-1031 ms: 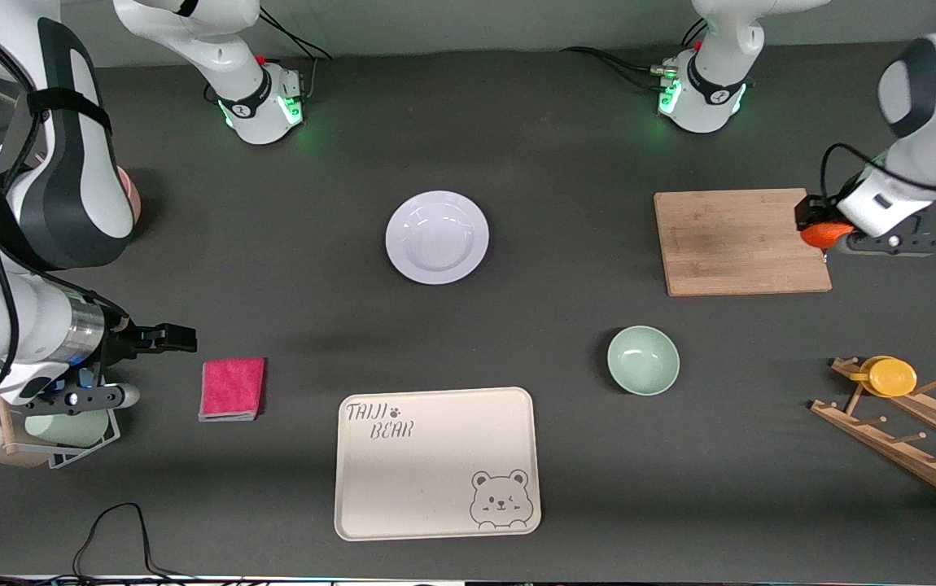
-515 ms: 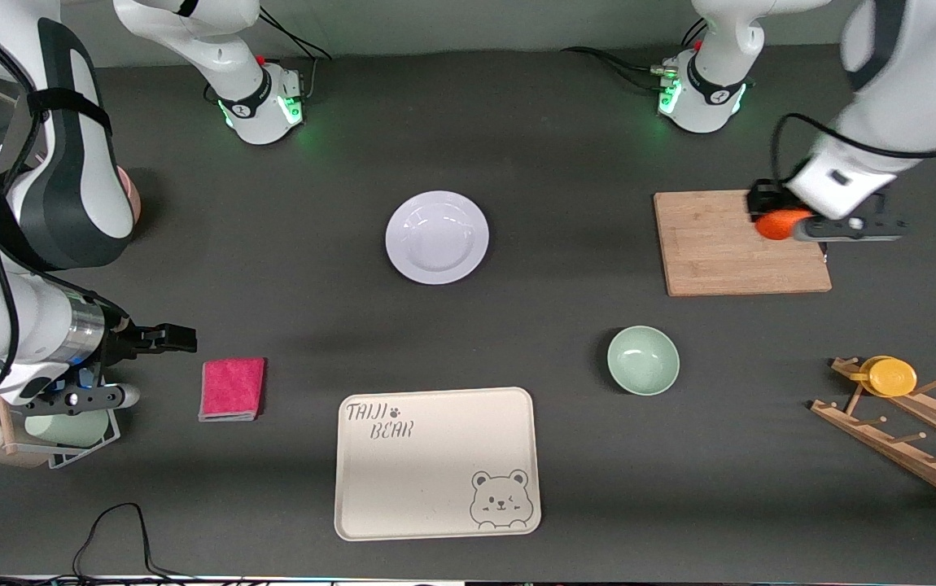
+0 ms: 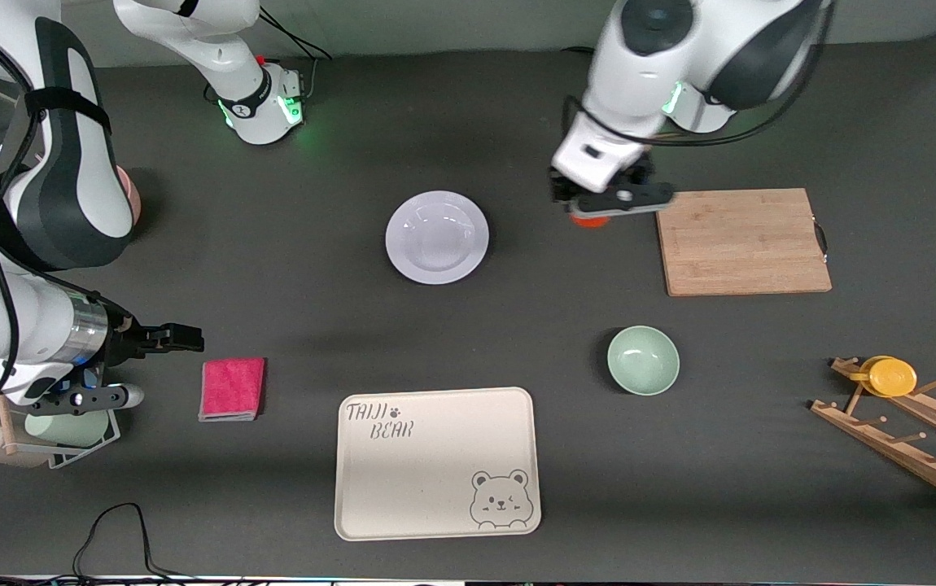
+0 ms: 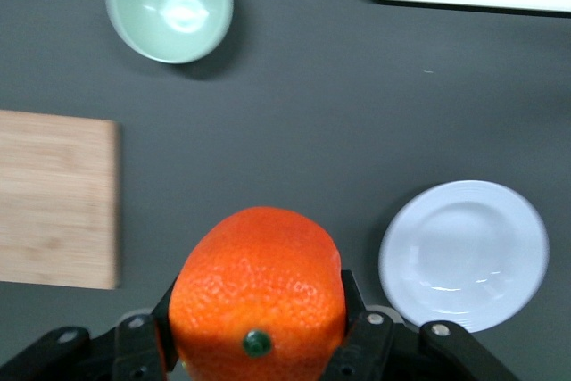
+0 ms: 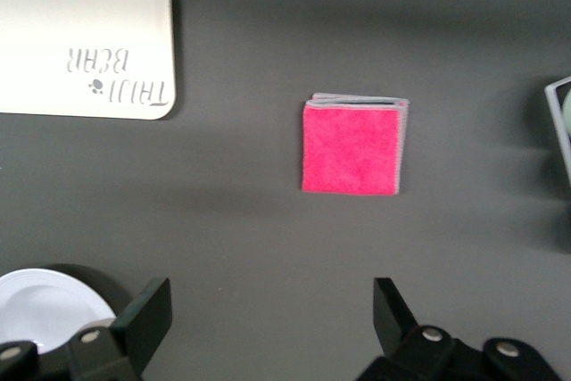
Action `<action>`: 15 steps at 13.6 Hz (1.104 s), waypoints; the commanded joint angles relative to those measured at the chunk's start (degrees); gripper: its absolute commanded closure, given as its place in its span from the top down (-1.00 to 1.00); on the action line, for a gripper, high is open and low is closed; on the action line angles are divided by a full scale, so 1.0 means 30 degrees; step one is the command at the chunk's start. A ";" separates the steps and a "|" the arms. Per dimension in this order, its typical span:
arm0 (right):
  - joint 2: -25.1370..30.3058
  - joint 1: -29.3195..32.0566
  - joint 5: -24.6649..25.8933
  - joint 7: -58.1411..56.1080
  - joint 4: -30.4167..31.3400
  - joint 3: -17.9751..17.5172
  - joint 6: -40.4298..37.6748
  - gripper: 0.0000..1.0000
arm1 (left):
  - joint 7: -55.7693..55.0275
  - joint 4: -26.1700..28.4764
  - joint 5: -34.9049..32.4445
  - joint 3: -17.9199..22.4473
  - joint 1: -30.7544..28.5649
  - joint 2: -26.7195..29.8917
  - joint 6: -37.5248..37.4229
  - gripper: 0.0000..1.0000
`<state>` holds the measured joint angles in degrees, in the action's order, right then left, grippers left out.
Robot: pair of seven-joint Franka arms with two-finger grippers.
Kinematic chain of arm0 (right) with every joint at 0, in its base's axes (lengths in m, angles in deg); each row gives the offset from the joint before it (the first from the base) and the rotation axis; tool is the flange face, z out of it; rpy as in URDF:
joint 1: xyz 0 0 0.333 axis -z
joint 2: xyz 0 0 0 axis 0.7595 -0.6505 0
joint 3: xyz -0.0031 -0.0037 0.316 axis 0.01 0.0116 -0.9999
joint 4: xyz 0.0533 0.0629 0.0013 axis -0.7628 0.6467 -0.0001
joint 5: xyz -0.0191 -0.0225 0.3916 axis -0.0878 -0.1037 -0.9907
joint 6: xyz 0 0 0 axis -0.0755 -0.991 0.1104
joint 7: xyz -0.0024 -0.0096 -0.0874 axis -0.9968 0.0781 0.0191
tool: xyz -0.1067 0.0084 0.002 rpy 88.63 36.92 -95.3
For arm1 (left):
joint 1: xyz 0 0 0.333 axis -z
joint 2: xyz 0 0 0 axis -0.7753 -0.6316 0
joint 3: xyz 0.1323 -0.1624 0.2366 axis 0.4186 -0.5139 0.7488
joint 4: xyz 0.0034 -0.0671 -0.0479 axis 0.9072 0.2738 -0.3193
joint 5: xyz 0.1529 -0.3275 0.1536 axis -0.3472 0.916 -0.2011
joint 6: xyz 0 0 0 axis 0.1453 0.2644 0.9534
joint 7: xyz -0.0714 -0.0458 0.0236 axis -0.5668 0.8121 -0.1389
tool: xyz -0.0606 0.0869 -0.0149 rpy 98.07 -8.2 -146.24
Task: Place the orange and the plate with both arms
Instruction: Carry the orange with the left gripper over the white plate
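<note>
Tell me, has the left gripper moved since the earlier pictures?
Yes. The left gripper, holding the orange, left the cutting board and went toward the plate.

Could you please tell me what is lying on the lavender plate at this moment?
Nothing: the plate shows bare. The orange is gripped in the left pincer over bare table beside it.

Left tool (image 3: 590,213) clamped, raised; right tool (image 3: 179,335) spread, waiting.

Orange (image 4: 257,287): dimpled, slightly glossy peel. Plate (image 3: 437,237): smooth, glossy. Cutting board (image 3: 741,241): matt grained wood. Pink cloth (image 5: 352,147): fuzzy.
</note>
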<state>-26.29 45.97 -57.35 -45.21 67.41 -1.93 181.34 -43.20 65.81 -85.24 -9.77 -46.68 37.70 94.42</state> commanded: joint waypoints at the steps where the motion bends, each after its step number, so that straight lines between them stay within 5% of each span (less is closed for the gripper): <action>1: -0.0260 0.0006 -0.0427 0.0106 -0.0580 -0.0050 -0.0226 1.00 | -0.4937 -0.4010 -0.2911 0.0139 0.3728 -0.4690 -0.0385 0.01; 4: -0.0260 0.0006 -0.0485 0.0106 -0.0580 -0.0079 -0.0226 1.00 | -0.8929 -0.7175 -0.6369 0.0315 0.7336 -0.8969 -0.0473 0.01; 7: -0.0260 -0.0023 -0.0514 0.0135 -0.0464 -0.0079 -0.0226 1.00 | -0.9992 -0.8913 -0.7433 0.0519 0.9217 -1.1380 -0.0271 0.01; 15: -0.0260 0.0006 -0.2004 0.0339 -0.0346 -0.0079 -0.0255 1.00 | -1.0403 -0.6398 -0.7552 0.2891 1.1066 -1.3113 0.4386 0.01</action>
<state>-26.76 45.93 -60.88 -45.14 67.07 -2.15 181.18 -73.02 44.50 -107.10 -2.66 -14.35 -1.96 105.30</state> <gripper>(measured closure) 0.000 0.322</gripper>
